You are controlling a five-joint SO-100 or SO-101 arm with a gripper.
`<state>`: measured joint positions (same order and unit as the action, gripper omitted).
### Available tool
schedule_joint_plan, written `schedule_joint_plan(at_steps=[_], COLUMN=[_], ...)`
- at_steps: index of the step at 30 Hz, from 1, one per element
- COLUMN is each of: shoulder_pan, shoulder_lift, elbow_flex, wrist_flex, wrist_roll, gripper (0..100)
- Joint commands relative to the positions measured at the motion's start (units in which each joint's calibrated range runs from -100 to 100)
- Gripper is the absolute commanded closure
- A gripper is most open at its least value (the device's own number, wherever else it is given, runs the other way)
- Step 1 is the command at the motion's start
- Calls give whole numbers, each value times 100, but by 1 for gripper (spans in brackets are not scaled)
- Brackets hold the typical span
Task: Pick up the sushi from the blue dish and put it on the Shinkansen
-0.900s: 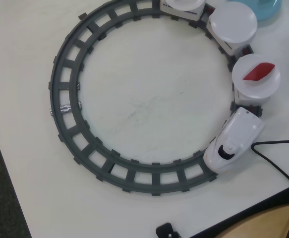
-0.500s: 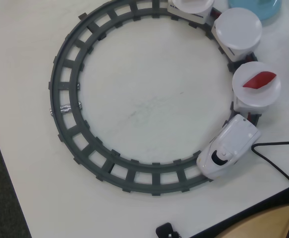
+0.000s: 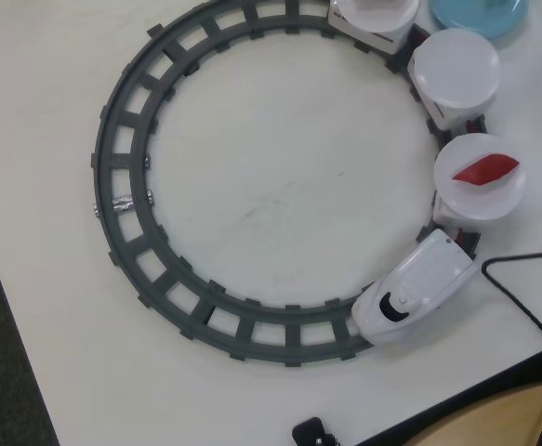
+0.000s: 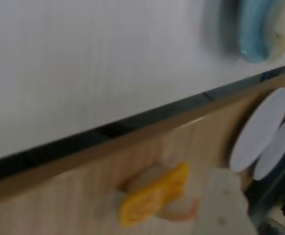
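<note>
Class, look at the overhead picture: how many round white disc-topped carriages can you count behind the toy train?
3. One carries a red slice, right behind the Shinkansen; an empty one sits above it; a third is cut off by the top edge. More may lie out of frame.

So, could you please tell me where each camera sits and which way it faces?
Overhead view: fixed above, looking straight down on the train, track and table; no arm shows.
Wrist view: blurred, tilted, looking obliquely across the table edge toward the yellow slice; a pale part may be the robot's.
Shared: the blue dish.
</note>
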<state>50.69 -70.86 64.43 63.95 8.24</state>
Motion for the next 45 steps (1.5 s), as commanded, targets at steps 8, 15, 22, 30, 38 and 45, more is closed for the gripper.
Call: schedule_joint_plan(at_steps=[8,15,22,30,38,45], shoulder_pan=[-34,-324,-703,-712,-668,-650], shoulder_lift=[5905,8669,10247,11049,11366,11625], elbow_flex=[-5168,-7754,-9675,-10626,-10626,-10680], wrist_flex=[-84,267,1183,1225,1225,1166], wrist_roll=[309,362,367,362,367,508], gripper=[69,69,69,69,69,69])
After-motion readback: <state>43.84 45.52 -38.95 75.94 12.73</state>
